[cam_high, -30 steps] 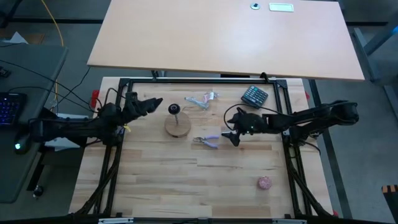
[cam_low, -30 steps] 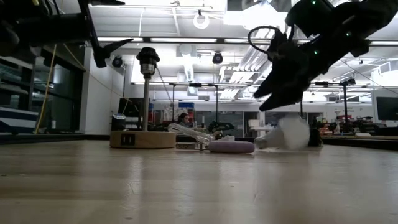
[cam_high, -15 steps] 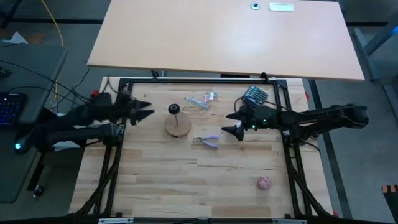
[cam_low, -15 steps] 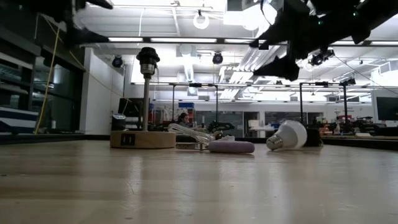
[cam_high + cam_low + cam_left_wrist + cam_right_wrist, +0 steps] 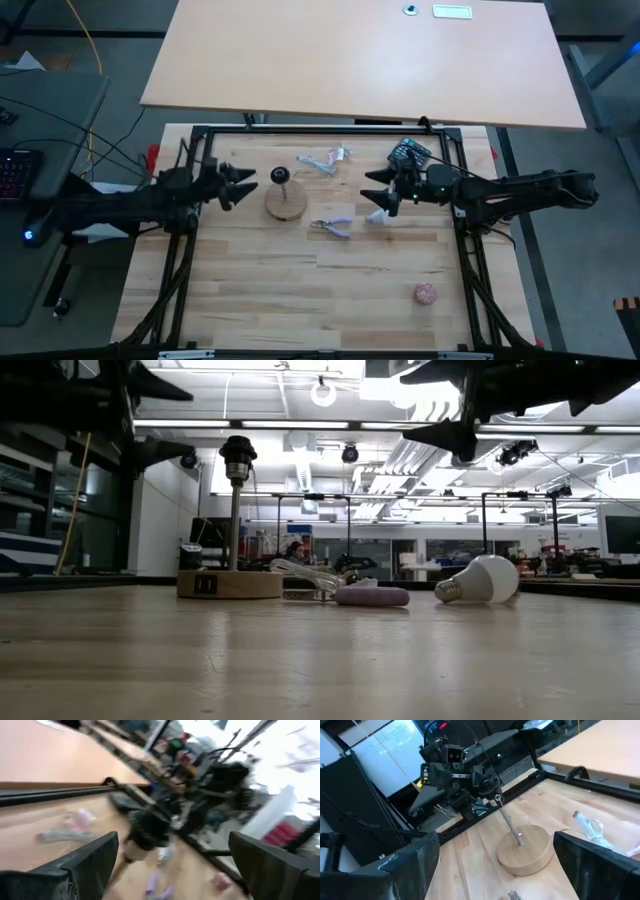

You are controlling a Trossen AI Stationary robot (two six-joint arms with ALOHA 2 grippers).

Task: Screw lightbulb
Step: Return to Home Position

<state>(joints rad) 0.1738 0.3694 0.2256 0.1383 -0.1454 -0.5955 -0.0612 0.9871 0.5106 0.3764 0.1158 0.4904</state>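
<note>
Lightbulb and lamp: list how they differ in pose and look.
The lightbulb lies on its side; the lamp stands upright. The lightbulb is white and rounded; the lamp is a wooden disc with a thin stem and dark socket. Both rest on the table, apart.

The lightbulb (image 5: pixel 377 216) is small, white and pear-shaped, with a frosted round head and a short greyish screw base. It lies on its side on the wooden tabletop (image 5: pixel 300 290). In the high view it sits slightly right of frame centre. In the low view the lightbulb (image 5: pixel 482 580) rests right of centre, with the screw base pointing toward frame left and the head toward frame right.
</note>
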